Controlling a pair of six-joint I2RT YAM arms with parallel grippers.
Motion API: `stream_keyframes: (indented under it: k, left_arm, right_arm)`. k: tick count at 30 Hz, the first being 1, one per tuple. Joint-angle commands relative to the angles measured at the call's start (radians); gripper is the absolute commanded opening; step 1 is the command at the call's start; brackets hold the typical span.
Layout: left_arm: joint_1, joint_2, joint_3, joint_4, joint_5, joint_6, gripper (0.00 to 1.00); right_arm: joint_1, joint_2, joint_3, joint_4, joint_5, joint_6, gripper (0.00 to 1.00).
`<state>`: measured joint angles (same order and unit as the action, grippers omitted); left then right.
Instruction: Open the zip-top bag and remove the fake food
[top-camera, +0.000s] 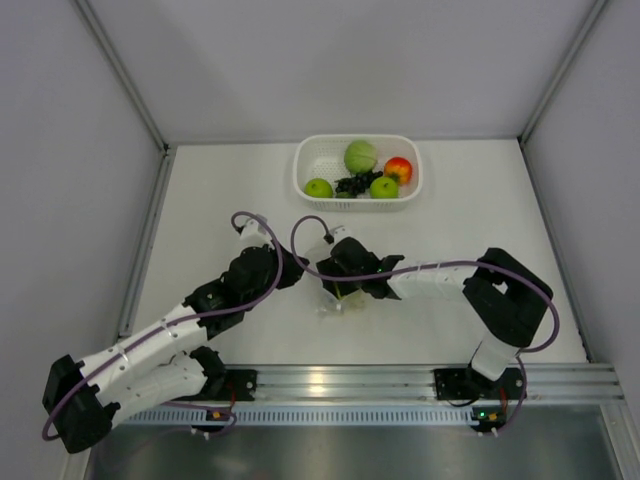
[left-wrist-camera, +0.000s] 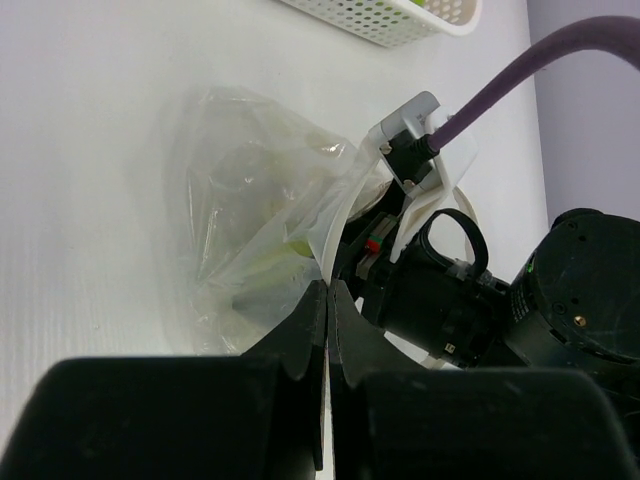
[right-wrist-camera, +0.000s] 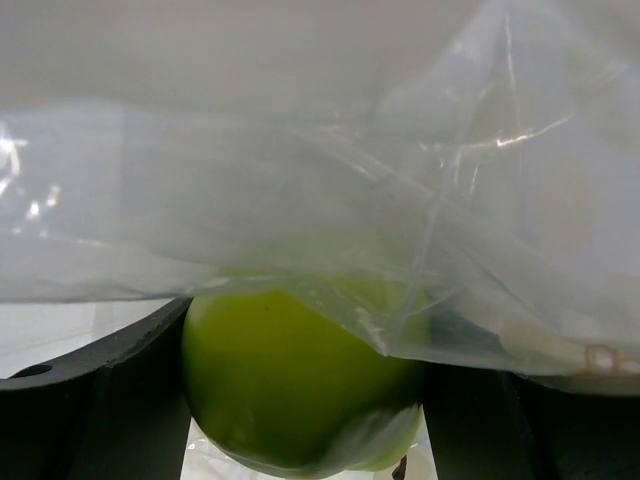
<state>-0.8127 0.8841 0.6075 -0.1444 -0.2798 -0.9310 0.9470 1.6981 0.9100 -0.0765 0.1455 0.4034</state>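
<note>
Right gripper (right-wrist-camera: 305, 425) clasps a green fruit (right-wrist-camera: 280, 360) under the film of the bag (left-wrist-camera: 240, 200), at the centre of the top view. Left gripper (left-wrist-camera: 328, 305) is pinched shut on the bag's edge. Five fruits (top-camera: 361, 156) lie in the basket (top-camera: 303, 170), upper centre. The held one seems the last left to remove.

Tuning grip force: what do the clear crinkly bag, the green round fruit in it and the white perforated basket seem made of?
Clear crinkly bag: thin plastic film, glinting creases. Green round fruit: likely hard plastic, smooth uniform sheen. White perforated basket: moulded plastic, probably; regular holes.
</note>
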Motion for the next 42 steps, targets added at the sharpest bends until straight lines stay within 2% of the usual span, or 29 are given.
stream_keyframes:
  k: [1, 17, 29, 33, 38, 42]
  left_arm:
    - [0.003, -0.01, 0.031, 0.071, -0.029, 0.011, 0.0]
    - [0.003, -0.004, 0.049, 0.071, -0.002, 0.047, 0.0]
    - [0.003, -0.088, 0.018, -0.05, -0.168, 0.095, 0.0]
    - [0.003, -0.131, 0.011, -0.066, -0.205, 0.098, 0.0]
    - [0.003, -0.108, 0.023, -0.064, -0.176, 0.093, 0.0]
    - [0.003, -0.059, 0.043, -0.063, -0.145, 0.092, 0.0]
  right_arm:
    - [0.018, -0.078, -0.019, -0.049, 0.046, -0.001, 0.63]
    - [0.053, -0.179, 0.109, -0.192, 0.16, -0.009, 0.62]
    - [0.01, -0.184, 0.105, -0.267, 0.315, 0.117, 0.62]
    - [-0.01, -0.105, 0.13, -0.293, 0.319, 0.1, 0.63]
    - [-0.01, 0.004, 0.138, -0.266, 0.204, 0.083, 0.69]
    - [-0.007, 0.003, 0.102, -0.183, 0.126, 0.075, 0.75]
